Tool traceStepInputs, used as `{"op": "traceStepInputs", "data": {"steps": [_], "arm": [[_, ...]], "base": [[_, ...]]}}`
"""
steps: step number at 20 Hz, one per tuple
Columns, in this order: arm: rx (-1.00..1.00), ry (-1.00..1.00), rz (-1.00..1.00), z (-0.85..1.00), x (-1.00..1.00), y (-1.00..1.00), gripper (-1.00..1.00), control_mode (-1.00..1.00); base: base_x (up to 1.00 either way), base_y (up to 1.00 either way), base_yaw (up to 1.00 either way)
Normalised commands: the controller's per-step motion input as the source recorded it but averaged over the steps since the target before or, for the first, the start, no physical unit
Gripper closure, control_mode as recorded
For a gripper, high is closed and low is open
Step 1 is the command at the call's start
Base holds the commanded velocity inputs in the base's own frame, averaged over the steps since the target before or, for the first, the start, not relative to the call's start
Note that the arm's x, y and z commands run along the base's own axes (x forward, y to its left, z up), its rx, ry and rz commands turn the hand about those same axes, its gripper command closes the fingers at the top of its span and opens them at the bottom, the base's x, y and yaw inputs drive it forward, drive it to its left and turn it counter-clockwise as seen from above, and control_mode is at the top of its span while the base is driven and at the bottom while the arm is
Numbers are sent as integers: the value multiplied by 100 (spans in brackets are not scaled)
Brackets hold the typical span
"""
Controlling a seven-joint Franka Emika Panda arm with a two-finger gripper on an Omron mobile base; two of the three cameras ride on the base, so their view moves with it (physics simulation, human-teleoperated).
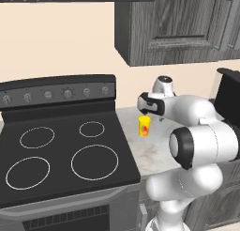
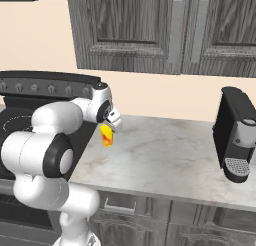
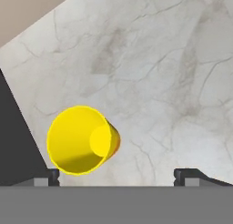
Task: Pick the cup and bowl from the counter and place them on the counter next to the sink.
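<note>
Just right of the stovetop point(image 1: 61, 150), the cup point(image 1: 144, 126) stands upright on the counter point(image 1: 154, 155), under the gripper point(image 3: 116, 175) with jaws spread wide: approach underway, so next shift left, descend and close.

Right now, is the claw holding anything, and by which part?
Nothing is held. The claw is open above the counter; the cup stands free, ungripped.
</note>
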Motion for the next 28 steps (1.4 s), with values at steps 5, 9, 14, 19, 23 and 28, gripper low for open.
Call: {"op": "traceStepInputs", "data": {"steps": [5, 9, 14, 19, 23, 28], "arm": [[0, 0, 0, -14, 18, 0, -100, -100], [0, 0, 0, -17, 22, 0, -100, -100], [0, 0, 0, -2, 9, 0, -100, -100], [0, 1, 0, -6, 0, 0, -100, -100], [0, 2, 0, -15, 0, 0, -100, -100], [0, 0, 0, -21, 0, 0, -100, -100]], "base": [[0, 0, 0], [0, 0, 0], [0, 0, 0], [0, 0, 0], [0, 0, 0], [0, 0, 0]]}}
